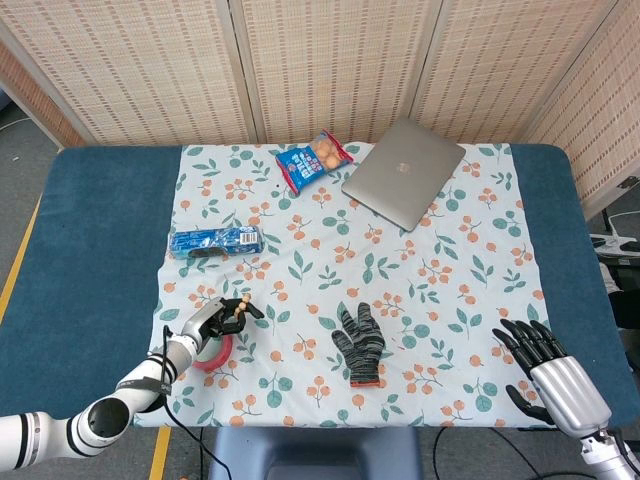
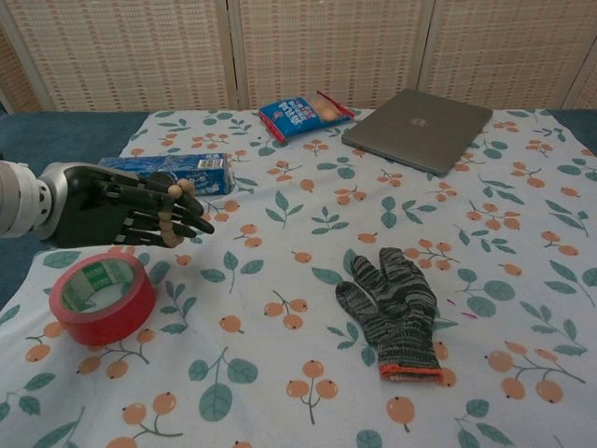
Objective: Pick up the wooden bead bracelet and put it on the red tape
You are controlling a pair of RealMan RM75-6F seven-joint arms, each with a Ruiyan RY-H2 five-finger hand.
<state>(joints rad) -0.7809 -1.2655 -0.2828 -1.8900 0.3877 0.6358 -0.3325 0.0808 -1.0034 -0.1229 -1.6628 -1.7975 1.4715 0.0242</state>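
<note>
The wooden bead bracelet [image 2: 170, 215] hangs from the fingers of my left hand [image 2: 117, 217], which holds it above the cloth just beyond the red tape [image 2: 103, 297]. In the head view the left hand [image 1: 213, 322] hovers over the far edge of the red tape [image 1: 212, 354], with the bracelet [image 1: 237, 313] at its fingertips. The tape roll lies flat near the front left corner of the cloth. My right hand [image 1: 553, 377] hovers over the front right of the table with its fingers spread and nothing in it.
A grey knit glove [image 2: 392, 306] lies at the cloth's front middle. A blue packet [image 2: 177, 172] sits just behind my left hand. A snack bag [image 2: 304, 114] and a closed laptop [image 2: 418, 129] lie at the back.
</note>
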